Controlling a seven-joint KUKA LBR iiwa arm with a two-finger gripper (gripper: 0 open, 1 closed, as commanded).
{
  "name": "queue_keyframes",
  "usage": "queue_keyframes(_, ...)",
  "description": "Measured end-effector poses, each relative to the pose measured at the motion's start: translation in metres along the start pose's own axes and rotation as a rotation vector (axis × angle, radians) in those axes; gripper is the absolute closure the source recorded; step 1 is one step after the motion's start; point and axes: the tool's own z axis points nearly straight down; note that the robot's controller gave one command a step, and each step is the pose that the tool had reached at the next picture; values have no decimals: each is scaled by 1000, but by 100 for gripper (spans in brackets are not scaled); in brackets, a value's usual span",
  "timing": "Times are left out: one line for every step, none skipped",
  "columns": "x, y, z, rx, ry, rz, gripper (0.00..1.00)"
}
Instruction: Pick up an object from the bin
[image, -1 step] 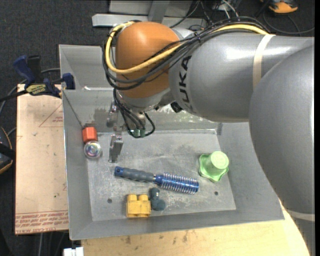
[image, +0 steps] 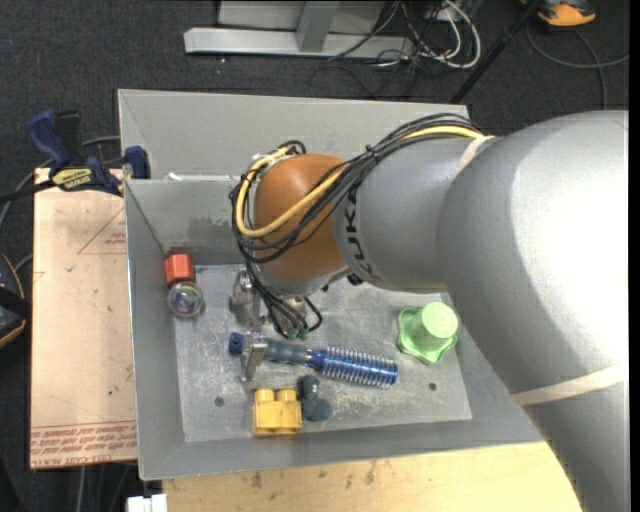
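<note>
Gripper (image: 247, 330) sits low over the left-middle of the bin (image: 150, 330) floor, at the handle end of a blue brush (image: 335, 364). Its orange cover (image: 295, 215) and the cables (image: 262, 228) block my view, so I cannot tell whether the gripper is spread, pressed together or pinching anything.

The brush is the nearest thing. It lies flat and runs left to right. It has a smooth pale-blue handle on the left and a darker blue cylindrical head with rows of bristles on the right. The handle end is right at the gripper's metal parts; I can't confirm contact.

Around it:
- small blue piece (image: 235, 343), just left of the gripper, beside the handle end
- yellow block (image: 276, 412), studded top, toward the front wall, just below the brush
- dark grey-blue lump (image: 316, 401), touching or just beside the yellow block's right side
- green cup (image: 428, 333), translucent, standing on its wide end, to the right, apart from the brush head
- orange-red block (image: 178, 267), far left corner, near the wall
- shiny round thing (image: 185, 299), just below the orange-red block

The arm (image: 480, 240) covers the bin's back right.

Writing: black vertical letters on the arm's grey casing, part of "KUKA". No labels readable on the things in the bin.
</note>
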Motion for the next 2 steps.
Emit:
queue_keyframes(-2, 2, -5, -2, -5, 0, 100)
queue_keyframes(1, -10, -131, 2, -3, -137, 100)
